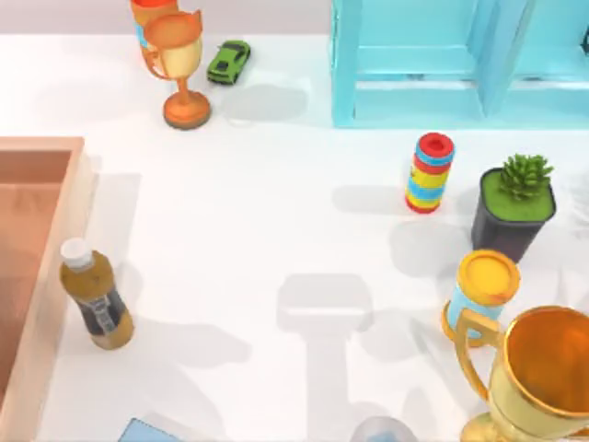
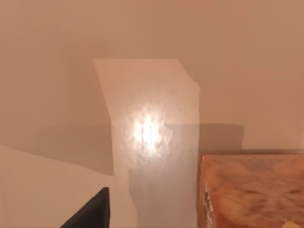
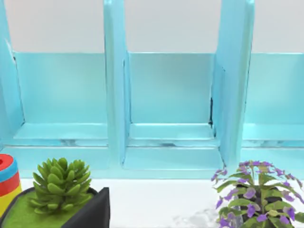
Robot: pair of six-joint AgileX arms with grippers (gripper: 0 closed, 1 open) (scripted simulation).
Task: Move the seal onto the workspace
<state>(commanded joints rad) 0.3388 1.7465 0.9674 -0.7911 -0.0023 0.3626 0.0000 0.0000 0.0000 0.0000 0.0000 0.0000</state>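
Orange-tan and marbled, the seal [image 2: 251, 192] stands on a tan floor, seemingly the wooden tray [image 1: 41, 147], beside the left tool's dark finger [image 2: 92, 213]. Neither tool grips anything. It has not reached the white desk [image 1: 276, 230]; grasp, lift and placement remain. The right tool idles, facing the blue shelf [image 3: 166, 95].

The wooden tray [image 1: 37, 267] is set at the left edge of the workspace [image 1: 276, 239], with the bottle [image 1: 95, 296] stood just beside its right rim. The shelf unit [image 1: 442, 64] is placed at the back right. Before it the ring stack [image 1: 430, 172] and, to its right, the potted succulent [image 1: 515, 207] are found. In the left wrist view a block [image 2: 254, 190] is seen beside a fingertip [image 2: 92, 211].
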